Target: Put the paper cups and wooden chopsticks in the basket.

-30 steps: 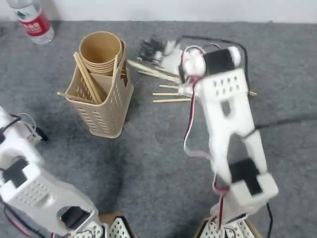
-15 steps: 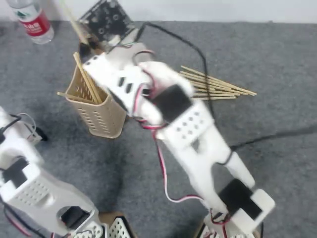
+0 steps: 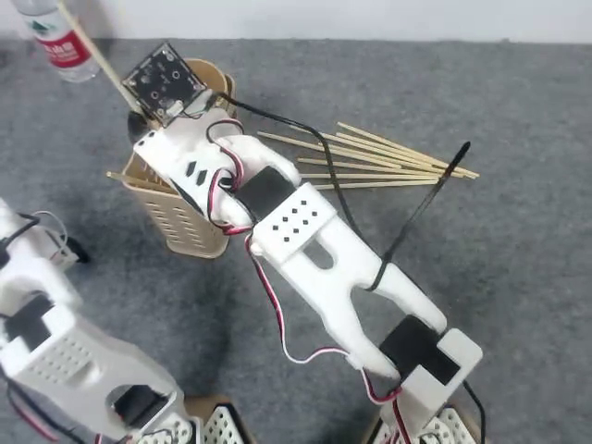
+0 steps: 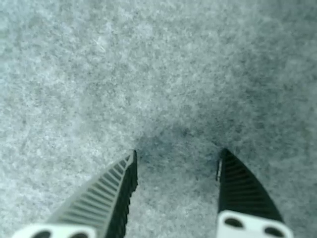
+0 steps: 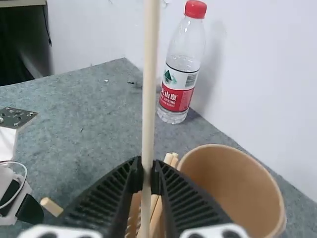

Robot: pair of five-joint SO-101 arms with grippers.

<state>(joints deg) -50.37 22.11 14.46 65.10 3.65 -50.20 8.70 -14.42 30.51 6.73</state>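
My right gripper [image 5: 147, 177] is shut on a single wooden chopstick [image 5: 150, 74] that stands upright above the basket. In the high view this chopstick [image 3: 91, 44] slants up from the right gripper [image 3: 139, 113], which hangs over the beige slotted basket [image 3: 185, 222]. Stacked paper cups [image 5: 233, 183] stand inside the basket, with a few chopsticks [image 5: 166, 163] leaning beside them. A fan of loose chopsticks [image 3: 388, 162] lies on the mat to the basket's right. Over bare mat, my left gripper [image 4: 176, 163] is open and holds nothing.
A plastic water bottle [image 3: 60, 37] with a red label stands at the far left corner, close behind the basket. The left arm [image 3: 55, 361] rests at the near left. A black cable [image 3: 421, 208] trails over the loose chopsticks. The grey mat [image 3: 518, 277] covers the table.
The right arm has swung from the loose chopstick pile leftward to above the basket, carrying one chopstick. The left arm has stayed still.
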